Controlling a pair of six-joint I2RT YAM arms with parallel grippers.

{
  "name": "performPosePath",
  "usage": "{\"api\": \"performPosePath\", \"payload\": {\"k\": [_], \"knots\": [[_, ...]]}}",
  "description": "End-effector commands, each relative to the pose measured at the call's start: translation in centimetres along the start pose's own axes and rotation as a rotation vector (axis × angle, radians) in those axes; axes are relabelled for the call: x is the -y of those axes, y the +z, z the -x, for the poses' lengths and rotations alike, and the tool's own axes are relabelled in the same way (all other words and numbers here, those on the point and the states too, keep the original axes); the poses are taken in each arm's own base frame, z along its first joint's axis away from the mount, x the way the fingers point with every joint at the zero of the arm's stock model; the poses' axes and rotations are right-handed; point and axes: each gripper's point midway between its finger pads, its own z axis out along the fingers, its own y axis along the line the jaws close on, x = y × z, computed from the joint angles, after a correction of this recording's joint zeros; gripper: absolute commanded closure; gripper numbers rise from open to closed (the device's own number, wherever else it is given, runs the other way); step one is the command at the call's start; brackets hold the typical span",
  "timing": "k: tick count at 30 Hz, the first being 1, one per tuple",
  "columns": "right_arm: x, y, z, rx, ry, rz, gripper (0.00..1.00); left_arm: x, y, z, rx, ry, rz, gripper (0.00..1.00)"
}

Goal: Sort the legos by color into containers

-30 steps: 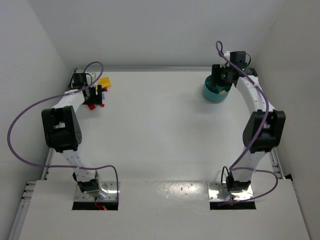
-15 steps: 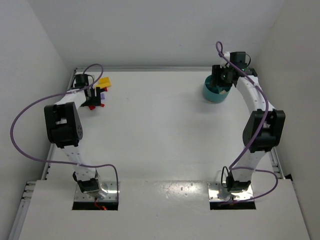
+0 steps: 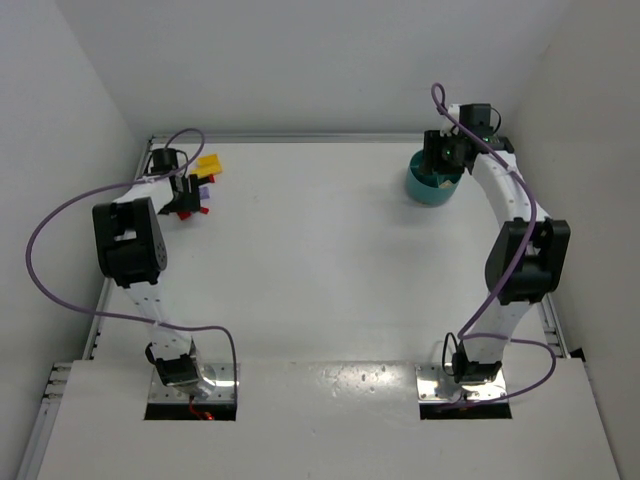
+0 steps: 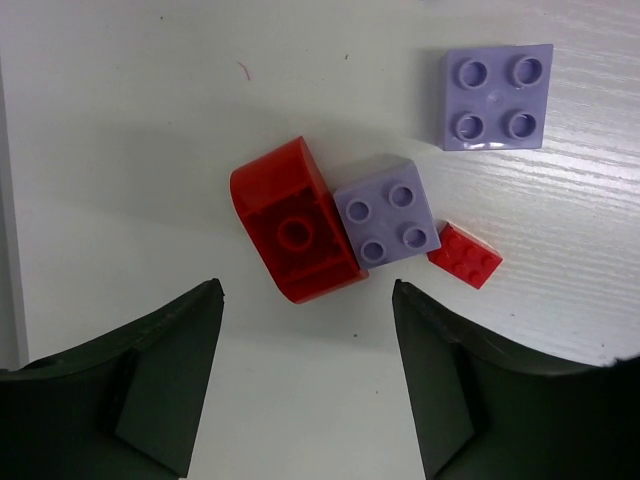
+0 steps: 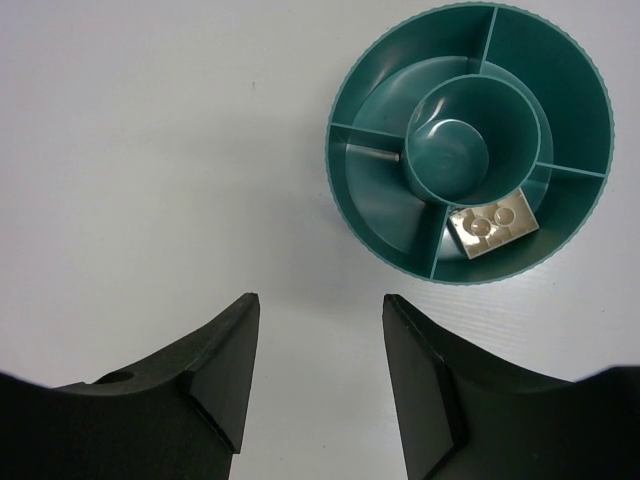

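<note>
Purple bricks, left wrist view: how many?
2. One purple brick lies alone at upper right; the second purple brick touches the curved red brick. Others may be out of frame.

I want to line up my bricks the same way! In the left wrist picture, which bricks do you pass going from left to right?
First the big red curved brick → pale purple brick touching it → tiny red brick. The second purple brick sits higher up, above the tiny red one, so I left it out.

Your top camera looks down from above the near edge at the whole counter [image 3: 320, 260]. Your wrist cameras look straight down, close up, at its far left and far right corners, which the top view also shows.
</note>
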Motion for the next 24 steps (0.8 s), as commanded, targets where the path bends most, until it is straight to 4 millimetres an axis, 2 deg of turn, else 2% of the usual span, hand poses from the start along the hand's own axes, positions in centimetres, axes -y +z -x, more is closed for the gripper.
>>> {"api": "performPosePath", "payload": {"k": [1, 6, 7, 10, 11, 14, 20, 24], "knots": [[-0.2, 0.1, 0.9, 0.021, -0.018, 0.001, 0.47, -0.6, 0.3, 1.3, 0.023, -0.052, 0.006, 0.26], [0.1, 0.3, 0.7, 0.011, -0.024, -0.008, 0.47, -0.2, 1.9, 1.1, -0.002, -0.069, -0.004, 0.29], [0.1, 0.3, 0.7, 0.011, -0.025, -0.008, 0.47, -0.2, 1.8, 1.7, 0.011, -0.071, -0.003, 0.30], [0.1, 0.7, 0.5, 0.002, -0.023, -0.008, 0.47, 0.0, 2.7, 1.2, -0.007, -0.079, -0.004, 0.31], [0.1, 0.7, 0.5, 0.002, -0.023, -0.008, 0.47, -0.5, 3.0, 1.4, -0.007, -0.087, 0.001, 0.31], [0.2, 0.9, 0.6, 0.002, -0.023, -0.008, 0.47, -0.3, 2.9, 1.8, 0.003, -0.100, -0.008, 0.35], [0.2, 0.9, 0.6, 0.002, -0.023, -0.008, 0.47, -0.2, 2.0, 1.0, -0.009, -0.108, -0.017, 0.43], [-0.5, 0.9, 0.6, 0.003, -0.023, 0.031, 0.47, -0.1, 1.1, 0.6, -0.008, -0.105, -0.047, 0.53]]}}
